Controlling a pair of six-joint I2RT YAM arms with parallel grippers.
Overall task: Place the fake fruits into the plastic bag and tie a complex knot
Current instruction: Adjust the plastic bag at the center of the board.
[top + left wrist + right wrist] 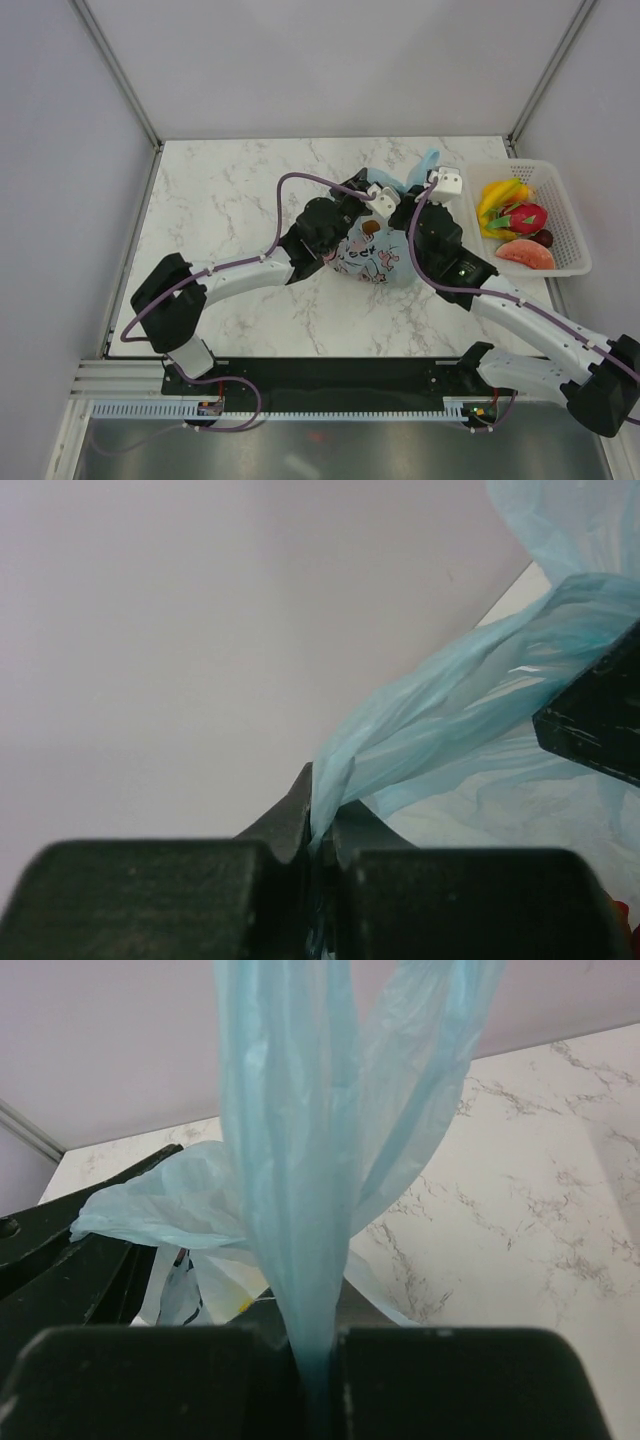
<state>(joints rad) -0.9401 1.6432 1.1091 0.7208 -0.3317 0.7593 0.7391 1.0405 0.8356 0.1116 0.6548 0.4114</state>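
Note:
The light-blue plastic bag (372, 258) with pink doodles lies at the table's middle, between my two arms. My left gripper (385, 190) is shut on one twisted bag handle (440, 715). My right gripper (420, 190) is shut on the other handle strip (290, 1210), which rises straight up from the jaws. Both grippers sit close together just behind the bag. A handle end (430, 160) sticks out behind them. Yellow bananas (500, 195), a pink-red dragon fruit (526, 215), an orange-red slice (525, 255) and a dark ball (543, 238) lie in the basket. A small brownish round piece (372, 229) shows at the bag's top.
A white mesh basket (567, 215) stands at the table's right edge. The marble table (230, 200) is bounded by grey walls and metal frame posts at the back corners. The right arm's black finger (600, 725) shows at the right of the left wrist view.

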